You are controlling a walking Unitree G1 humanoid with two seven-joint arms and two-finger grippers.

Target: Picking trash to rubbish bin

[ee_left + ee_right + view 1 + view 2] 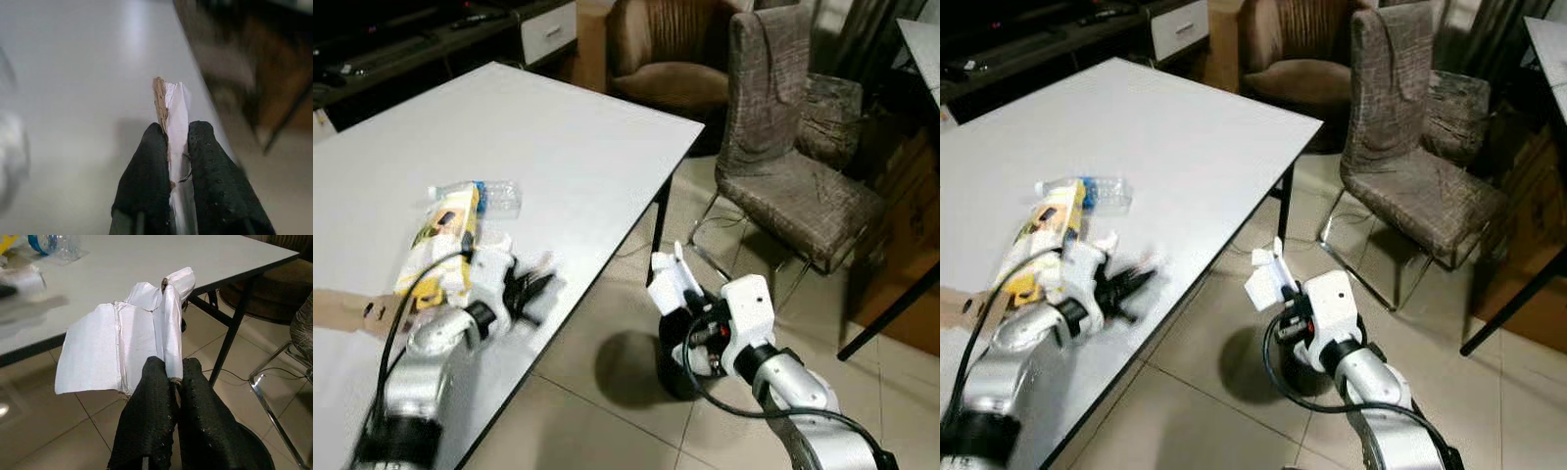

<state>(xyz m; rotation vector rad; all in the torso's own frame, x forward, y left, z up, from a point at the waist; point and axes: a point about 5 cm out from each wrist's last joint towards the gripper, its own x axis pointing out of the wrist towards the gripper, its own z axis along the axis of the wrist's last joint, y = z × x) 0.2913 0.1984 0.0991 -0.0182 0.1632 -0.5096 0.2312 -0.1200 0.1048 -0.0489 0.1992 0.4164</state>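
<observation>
My left gripper (534, 290) lies low over the white table (558, 127) near its front edge. In the left wrist view its fingers (151, 161) are shut on a thin scrap of white paper with a brown edge (175, 105). My right gripper (172, 366) is shut on a crumpled white paper sheet (122, 340). It holds that sheet (672, 279) off the table's edge, above a black bin (677, 370) on the tiled floor. A clear plastic bottle (495, 197) and a yellow and white packet (440, 240) lie on the table beside the left gripper.
A tan flat piece (352, 311) lies at the table's left edge. A grey fabric chair (783, 147) stands right of the table and a brown armchair (666, 49) behind it. Open tiled floor (607, 392) lies around the bin.
</observation>
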